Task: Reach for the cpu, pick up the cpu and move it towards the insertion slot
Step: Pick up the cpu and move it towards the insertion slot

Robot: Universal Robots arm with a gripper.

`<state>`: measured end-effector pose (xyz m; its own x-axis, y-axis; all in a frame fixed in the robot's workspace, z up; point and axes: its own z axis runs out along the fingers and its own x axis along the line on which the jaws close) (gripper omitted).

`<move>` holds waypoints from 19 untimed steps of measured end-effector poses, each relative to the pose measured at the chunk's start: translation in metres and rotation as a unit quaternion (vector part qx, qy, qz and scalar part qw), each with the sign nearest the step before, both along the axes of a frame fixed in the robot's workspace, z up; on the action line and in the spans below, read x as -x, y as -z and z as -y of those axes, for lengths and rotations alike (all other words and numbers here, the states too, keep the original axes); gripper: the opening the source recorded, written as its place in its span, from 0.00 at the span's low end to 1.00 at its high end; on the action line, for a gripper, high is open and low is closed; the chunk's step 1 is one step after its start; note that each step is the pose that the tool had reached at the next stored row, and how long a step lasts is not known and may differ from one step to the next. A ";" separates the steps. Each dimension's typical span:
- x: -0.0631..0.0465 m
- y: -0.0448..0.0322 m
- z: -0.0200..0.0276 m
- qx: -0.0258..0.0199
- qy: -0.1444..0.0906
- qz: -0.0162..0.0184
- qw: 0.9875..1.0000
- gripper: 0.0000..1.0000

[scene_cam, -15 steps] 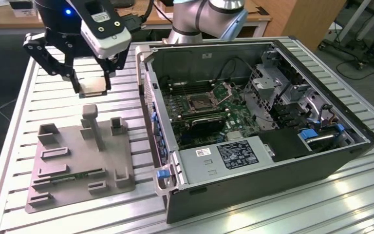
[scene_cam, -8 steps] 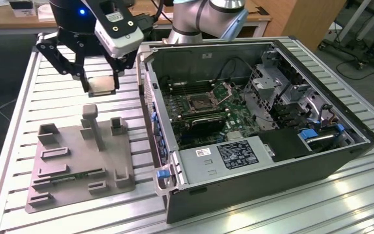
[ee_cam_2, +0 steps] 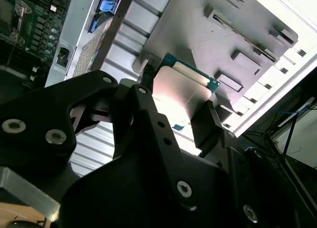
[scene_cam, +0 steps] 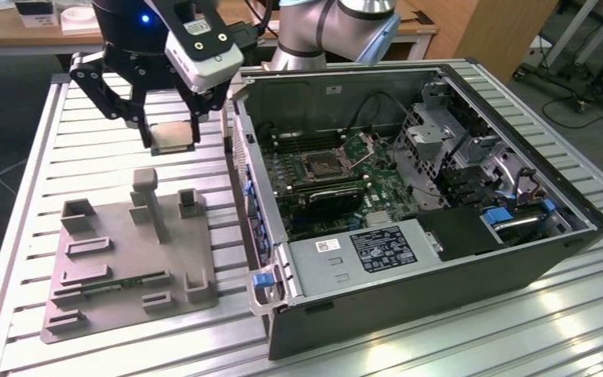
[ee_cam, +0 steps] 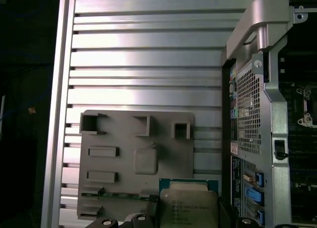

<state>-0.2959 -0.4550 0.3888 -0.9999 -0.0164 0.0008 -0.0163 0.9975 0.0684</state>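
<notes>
Right now the black two-fingered gripper [scene_cam: 173, 138] is clamped on the cpu [scene_cam: 173, 133], a small flat square chip with a pale silvery metal top. It holds the chip lifted clear above the slatted aluminium worktop [scene_cam: 92, 157]. In the second wrist view the dark fingers [ee_cam_2: 207, 123] press on opposite edges of the cpu [ee_cam_2: 181, 91], and a green rim peeps out along one side of it.

In the exterior view the chip hangs over the far part of the worktop. It is beyond the far end of the grey plastic fixture plate [scene_cam: 123, 259] and just to the exterior view's left of the open black-and-silver computer case [scene_cam: 427, 283]. The plate lies flat towards the near left corner of the worktop in that view, apart from the case. A long thin green memory strip [scene_cam: 123, 284] sits in one of its slots.

In the first wrist view the cpu [ee_cam: 188, 209] shows its metal lid. It overlaps the edge of the fixture plate [ee_cam: 124, 139] beside the memory strip [ee_cam: 121, 194], with the case [ee_cam: 257, 114] alongside.

The insertion slot [scene_cam: 320, 163], a square silver-framed socket with a dark centre, sits on the green motherboard [scene_cam: 380, 200] inside the case, its hinged metal plate [scene_cam: 363, 148] tipped up. It is well apart from the cpu, with the case's side wall standing between them. The pale grey arm [scene_cam: 333, 31] rises behind the case at the worktop's far edge.
</notes>
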 end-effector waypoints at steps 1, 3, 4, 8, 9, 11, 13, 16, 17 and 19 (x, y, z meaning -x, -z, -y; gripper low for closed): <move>-0.001 0.0000 0.0000 0.000 0.000 0.000 1.000 0.55; -0.003 0.0000 0.0000 0.000 0.000 0.000 1.000 0.55; -0.004 0.0000 0.0000 0.000 0.000 0.000 1.000 0.55; -0.008 0.0000 0.0000 0.000 0.000 0.000 1.000 0.55; -0.009 0.0000 0.0000 0.000 0.000 0.000 1.000 0.55; -0.011 0.0000 0.0000 0.000 0.000 0.000 1.000 0.55; -0.013 0.0000 0.0000 0.000 0.000 0.000 1.000 0.55; -0.016 0.0000 0.0000 0.000 0.000 0.000 1.000 0.55; -0.016 0.0001 0.0000 0.000 0.000 0.000 1.000 0.55; -0.018 0.0000 0.0000 0.000 0.000 0.000 1.000 0.55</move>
<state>-0.2779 -0.4550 0.3888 -0.9999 -0.0165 0.0008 -0.0164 0.9975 0.0684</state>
